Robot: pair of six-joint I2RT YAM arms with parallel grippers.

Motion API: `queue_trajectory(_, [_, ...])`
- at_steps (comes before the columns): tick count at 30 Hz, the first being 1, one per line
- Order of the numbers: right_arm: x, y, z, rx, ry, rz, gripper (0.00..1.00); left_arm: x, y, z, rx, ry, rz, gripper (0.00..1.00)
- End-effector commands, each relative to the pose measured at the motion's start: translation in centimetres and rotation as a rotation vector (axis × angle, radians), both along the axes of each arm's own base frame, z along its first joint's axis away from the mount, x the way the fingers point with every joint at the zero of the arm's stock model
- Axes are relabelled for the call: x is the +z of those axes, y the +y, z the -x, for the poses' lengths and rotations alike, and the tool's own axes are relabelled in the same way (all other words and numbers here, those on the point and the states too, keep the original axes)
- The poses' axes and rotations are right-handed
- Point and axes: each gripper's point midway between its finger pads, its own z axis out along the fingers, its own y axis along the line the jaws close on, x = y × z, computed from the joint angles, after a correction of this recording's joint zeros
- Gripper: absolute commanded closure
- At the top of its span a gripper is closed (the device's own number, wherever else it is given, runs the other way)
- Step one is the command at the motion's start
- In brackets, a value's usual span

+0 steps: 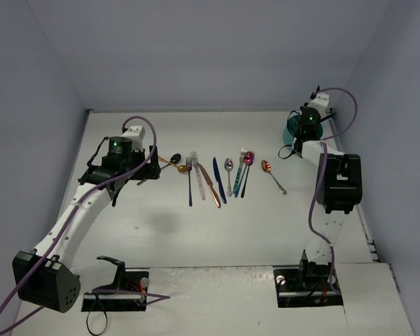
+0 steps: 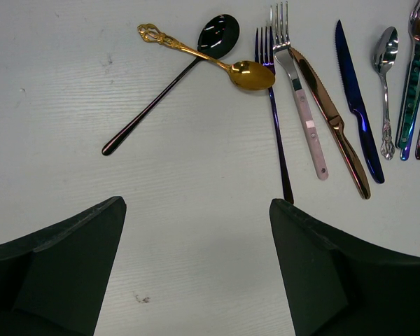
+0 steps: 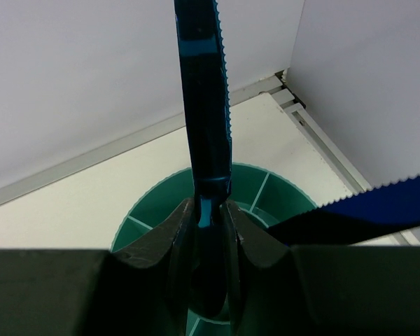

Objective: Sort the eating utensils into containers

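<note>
The left arm (image 1: 77,210) leans from its base at the near left, up and inward, its wrist bent so that the left claw (image 2: 196,204) points forward and down. Its two dark fingers (image 2: 56,266) stand wide apart, with nothing between them.

The right arm (image 1: 329,175) rises from its base at the near right, folds at a raised elbow and reaches to the far right corner, wrist nearly level. The right claw (image 3: 208,210) is pinched narrow, its fingers (image 3: 182,238) pressed against both sides of a dark blue knife (image 3: 203,105) that sticks out straight beyond the fingertips.
</note>
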Motion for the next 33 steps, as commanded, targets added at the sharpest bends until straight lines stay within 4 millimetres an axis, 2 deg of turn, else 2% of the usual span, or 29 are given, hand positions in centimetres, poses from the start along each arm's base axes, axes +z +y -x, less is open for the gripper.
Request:
queue_trajectory(1, [4.8, 0.1, -0.2, -0.03, -0.153, -0.015, 0.79, 2.9, -0.1, -1.1, 0.001, -0.091, 0.023, 0.18])
queue_trajectory(4, [4.6, 0.1, 0.0, -0.032, -0.147, -0.015, 0.75, 2.8, 0.0, -1.1, 0.003, -0.089, 0.026, 0.18])
queue_trajectory(12, [5.7, 0.1, 0.4, -0.03, -0.158, -0.011, 0.66, 2.8, 0.1, -1.1, 0.007, -0.087, 0.028, 0.18])
queue_trajectory(16, [6.9, 0.4, 1.1, -0.021, -0.172, -0.009, 0.61, 2.9, 0.1, -1.2, 0.01, -0.09, 0.032, 0.18])
queue_trajectory(20, [8.8, 0.4, 2.6, -0.019, -0.172, 0.002, 0.52, 3.0, 0.1, -1.1, 0.011, -0.093, 0.037, 0.18])
queue_trajectory(25, [11.4, 2.5, 5.0, 0.018, -0.168, -0.005, 0.42, 3.1, 0.2, -1.1, 0.011, -0.094, 0.04, 0.18])
queue_trajectory(29, [12.8, 4.1, 7.4, 0.045, -0.121, -0.008, 0.4, 3.2, 0.2, -1.1, 0.012, -0.097, 0.044, 0.18])
queue_trajectory(33, [14.3, 7.9, 10.2, 0.144, -0.066, -0.02, 0.4, 3.5, 0.3, -1.0, 0.014, -0.105, 0.046, 0.18])
